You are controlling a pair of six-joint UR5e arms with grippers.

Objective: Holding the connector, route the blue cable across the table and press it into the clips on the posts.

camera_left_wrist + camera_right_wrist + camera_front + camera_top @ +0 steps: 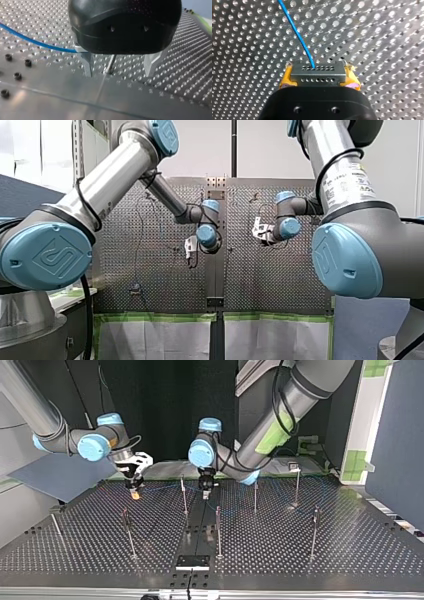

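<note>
Two grippers near the table's [350,535] arm-side edge.
My right gripper [319,80] clamps the connector [317,71] with its blue cable [299,37]; my left gripper [120,68] stands spread, a post [111,62] seen between its fingers.

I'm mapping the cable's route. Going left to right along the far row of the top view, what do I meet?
My right gripper holding the connector → first post → my left gripper → second post → clip-topped post.

Two arms [300,390]. Two grippers [135,491]. One cable [299,37]. One connector [317,73]. Seven posts [218,530], I think; the thin ones are hard to count.
</note>
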